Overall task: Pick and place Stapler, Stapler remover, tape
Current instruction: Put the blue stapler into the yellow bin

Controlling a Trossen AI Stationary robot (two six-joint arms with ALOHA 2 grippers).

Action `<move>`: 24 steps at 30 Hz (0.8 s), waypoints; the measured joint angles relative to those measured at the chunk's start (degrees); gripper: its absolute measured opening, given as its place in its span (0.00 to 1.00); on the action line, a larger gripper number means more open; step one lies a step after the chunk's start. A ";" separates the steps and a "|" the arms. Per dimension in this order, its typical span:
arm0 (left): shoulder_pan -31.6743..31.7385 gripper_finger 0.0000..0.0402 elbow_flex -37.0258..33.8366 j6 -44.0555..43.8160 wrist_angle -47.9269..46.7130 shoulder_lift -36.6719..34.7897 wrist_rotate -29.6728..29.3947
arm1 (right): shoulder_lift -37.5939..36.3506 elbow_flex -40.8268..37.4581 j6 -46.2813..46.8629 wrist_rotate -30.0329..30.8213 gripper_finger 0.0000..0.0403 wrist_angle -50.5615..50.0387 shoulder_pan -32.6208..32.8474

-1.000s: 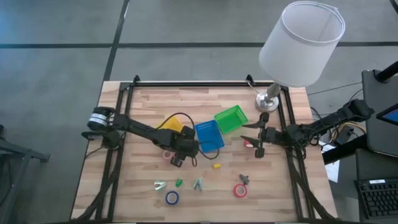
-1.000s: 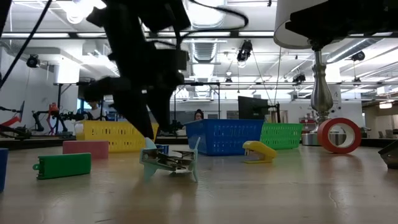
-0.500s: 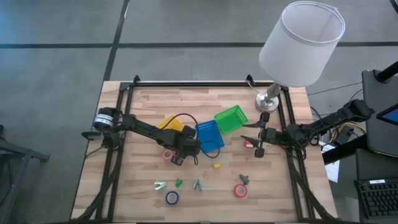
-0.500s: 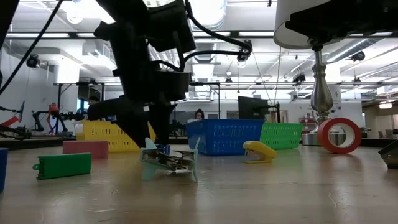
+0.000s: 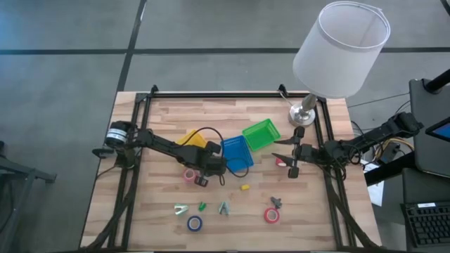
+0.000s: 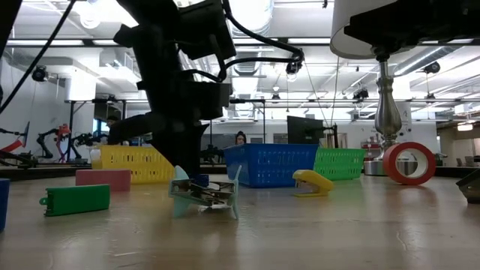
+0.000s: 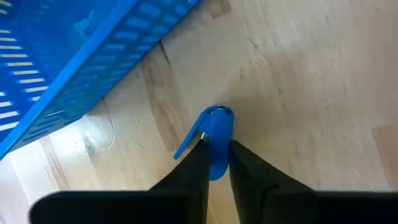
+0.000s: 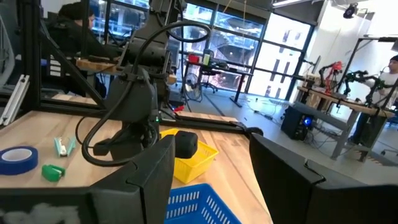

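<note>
From the left, the wooden table [image 5: 148, 211] has bare board along its left edge, inside the dark frame rail, and more open wood along the near edge. Near that edge sit a pale green stapler remover [image 5: 181, 209], a small green stapler [image 5: 202, 206] and a blue tape roll [image 5: 194, 223]. A pink tape roll [image 5: 189, 174] lies further in, just beside the left gripper [image 5: 201, 180].

The left gripper is down at the table just left of the blue bin [image 5: 235, 153], with the yellow bin [image 5: 195, 139] behind its arm. In the left wrist view its fingers [image 7: 194, 163] are pressed together on a small blue stapler [image 7: 216, 138], a narrow bright-blue piece with a rounded end and a thin arm sticking out at one side, lying on the wood. The blue bin's slotted wall is near it but apart, leaving a strip of bare wood between.

Toward the middle lie a teal stapler remover [image 5: 224, 208] and a yellow stapler [image 5: 245, 187], with open board around each. The green bin [image 5: 261, 134] stands tilted beside the blue one. Further right are a dark stapler remover [image 5: 275, 202] and a red tape roll [image 5: 271, 215].

The right gripper [image 5: 294, 156] hangs near the right rail with its fingers wide apart, holding nothing. The lamp [image 5: 340, 49] stands at the far right corner.
</note>
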 joint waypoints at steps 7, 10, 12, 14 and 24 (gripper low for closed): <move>-0.74 0.12 0.41 -3.02 -0.57 -0.13 -0.20 | 0.00 -0.02 -0.02 -0.04 0.51 -0.07 0.00; -1.38 0.13 1.71 -4.11 -3.00 -0.03 0.23 | 0.00 -0.02 -0.02 -0.04 0.51 -0.07 0.02; -1.63 0.12 2.77 -5.20 -5.97 0.00 0.24 | 0.00 -0.02 -0.02 -0.04 0.51 -0.07 0.00; -1.81 0.11 4.16 -6.86 -9.13 -0.19 0.14 | 0.02 -0.02 -0.02 -0.04 0.51 -0.07 0.00; -2.21 0.12 5.60 -14.29 -16.44 -10.97 -8.20 | 0.02 -0.02 -0.15 -0.02 0.51 -0.09 0.00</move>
